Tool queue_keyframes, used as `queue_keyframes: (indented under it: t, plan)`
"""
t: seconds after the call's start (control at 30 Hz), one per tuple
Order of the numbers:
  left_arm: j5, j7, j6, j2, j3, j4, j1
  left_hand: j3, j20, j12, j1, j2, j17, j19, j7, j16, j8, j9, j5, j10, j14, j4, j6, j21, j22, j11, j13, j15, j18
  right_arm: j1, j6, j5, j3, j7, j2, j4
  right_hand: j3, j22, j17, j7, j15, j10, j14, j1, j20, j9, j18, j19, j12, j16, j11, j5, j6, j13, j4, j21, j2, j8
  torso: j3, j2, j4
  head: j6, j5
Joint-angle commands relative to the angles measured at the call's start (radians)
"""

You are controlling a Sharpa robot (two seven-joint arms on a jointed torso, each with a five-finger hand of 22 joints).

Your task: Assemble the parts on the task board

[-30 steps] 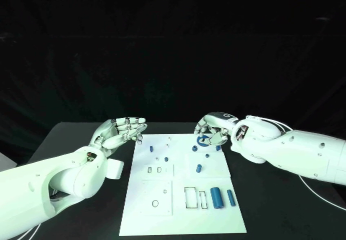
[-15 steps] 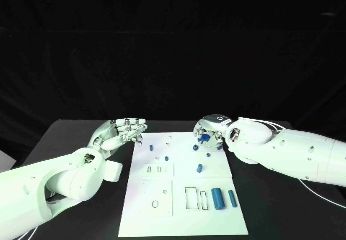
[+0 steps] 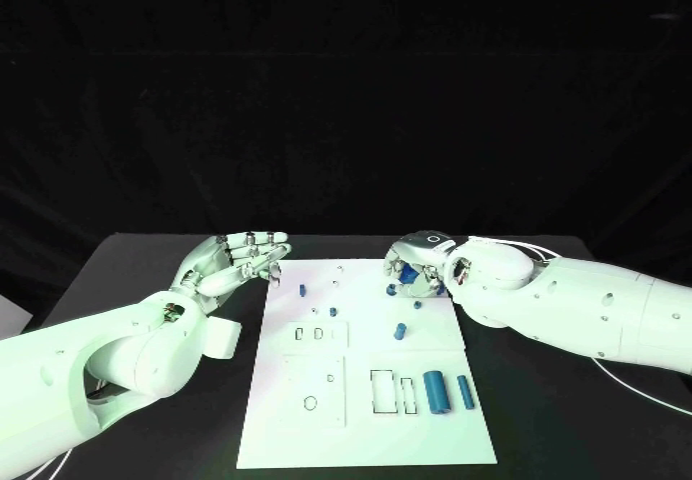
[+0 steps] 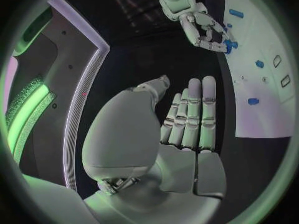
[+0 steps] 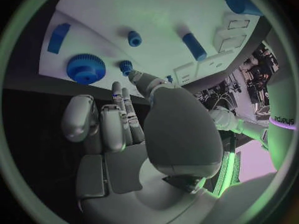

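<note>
The white task board [image 3: 361,420] lies mid-table. My right hand [image 3: 418,265] hovers over its far right part with fingers half curled. In the right wrist view a blue gear [image 5: 86,68] lies flat on the board [image 5: 156,15] just beyond the fingertips [image 5: 117,90], and a small blue peg [image 5: 126,66] stands by the thumb tip; nothing sits in the palm. My left hand [image 3: 238,258] is off the board's far left corner, palm up, fingers nearly straight and close together, holding nothing [image 4: 187,119]. A thick blue cylinder [image 3: 436,390] and a thin one [image 3: 464,390] lie near the front right.
Small blue pegs [image 3: 302,291] and a short blue piece [image 3: 395,331] stand in the board's far half. Empty slots [image 3: 381,392] sit left of the cylinders. A white cable [image 3: 635,390] runs over the black table [image 3: 562,440] under my right arm.
The right hand has turned and curled in over the board's far right part, staying close to the gear. The left hand has barely moved.
</note>
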Motion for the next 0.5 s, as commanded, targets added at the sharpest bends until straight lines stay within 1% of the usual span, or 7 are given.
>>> queue_keyframes:
  t: [0.03,0.1,0.17,0.2,0.3,0.5]
  plan:
    - [0.008,0.003,0.021,0.002,0.001,-0.001,0.003,0.001,0.0,-0.005,-0.009,0.001,0.001,-0.004,0.011,0.005,-0.003,-0.001,0.001,-0.008,-0.007,0.0,-0.006,0.006,0.001,-0.002,-0.002,-0.001,0.014,-0.004,0.025,-0.019,0.0,0.008,0.004,-0.003,0.002,0.005,0.0,0.002,0.007,-0.001,0.048,0.01,0.0,0.001,-0.019,0.006,-0.002,0.005,0.0,-0.002,0.0,0.001,0.003,0.008,0.005,0.0,0.0003,0.004,0.0017,-0.003,0.001]
    - [0.012,0.002,0.02,0.003,0.001,-0.003,0.003,-0.001,0.002,-0.004,-0.014,0.002,0.002,-0.007,0.012,0.007,-0.003,-0.001,0.0,-0.011,-0.009,0.004,-0.008,0.007,0.001,-0.001,-0.002,0.0,0.014,-0.005,0.023,-0.019,0.0,0.01,0.005,-0.002,0.002,0.006,-0.001,0.003,0.007,0.001,0.047,0.009,0.0,0.002,-0.019,0.006,-0.001,0.005,0.0,-0.002,0.0,0.002,0.004,0.009,0.006,0.0,0.0007,0.003,0.0014,-0.004,0.002]
    - [0.014,0.002,0.019,0.004,0.001,-0.006,0.003,-0.002,0.002,-0.003,-0.016,0.003,0.002,-0.007,0.012,0.008,-0.003,0.0,0.0,-0.012,-0.01,0.005,-0.009,0.007,0.001,-0.001,-0.001,0.001,0.014,-0.006,0.024,-0.018,0.0,0.01,0.005,-0.002,0.001,0.006,0.0,0.003,0.007,0.003,0.046,0.007,0.001,0.004,-0.018,0.004,0.0,0.007,0.001,-0.008,0.001,0.003,0.007,0.008,0.006,0.001,0.0009,0.003,0.0009,-0.003,0.005]
    - [0.015,0.002,0.019,0.004,0.001,-0.006,0.003,-0.002,0.002,-0.003,-0.017,0.003,0.002,-0.008,0.012,0.009,-0.003,0.0,0.0,-0.013,-0.01,0.005,-0.009,0.007,0.001,0.0,-0.001,0.001,0.014,-0.007,0.025,-0.018,0.0,0.01,0.005,-0.002,0.001,0.006,0.0,0.003,0.007,0.003,0.046,0.007,0.001,0.004,-0.018,0.004,0.0,0.007,0.001,-0.008,0.001,0.003,0.007,0.008,0.006,0.001,0.001,0.003,-0.0002,-0.003,0.006]
    - [0.016,0.001,0.018,0.005,0.001,-0.008,0.003,-0.002,0.002,-0.003,-0.017,0.003,0.002,-0.008,0.012,0.009,-0.003,0.0,0.0,-0.013,-0.01,0.005,-0.009,0.007,0.001,0.0,-0.001,0.001,0.014,-0.008,0.031,-0.018,0.0,0.008,0.005,-0.005,0.001,0.005,0.0,0.003,0.007,0.003,0.046,0.007,0.001,0.005,-0.018,0.004,0.0,0.008,0.001,-0.009,0.001,0.004,0.008,0.008,0.006,0.001,0.0012,0.005,-0.0006,-0.002,0.01]
    - [0.017,0.001,0.019,0.005,0.001,-0.009,0.003,-0.004,0.003,-0.003,-0.019,0.004,0.002,-0.009,0.013,0.01,-0.003,0.0,0.0,-0.014,-0.011,0.006,-0.011,0.008,0.002,0.0,-0.001,0.002,0.014,-0.008,0.038,-0.018,0.0,0.004,0.007,-0.009,0.006,0.007,0.002,0.005,0.007,0.01,0.045,0.01,0.002,0.009,-0.018,0.003,0.002,0.012,0.0,-0.011,0.007,0.006,0.011,0.009,0.013,0.006,0.0008,0.007,-0.0006,0.0,0.009]
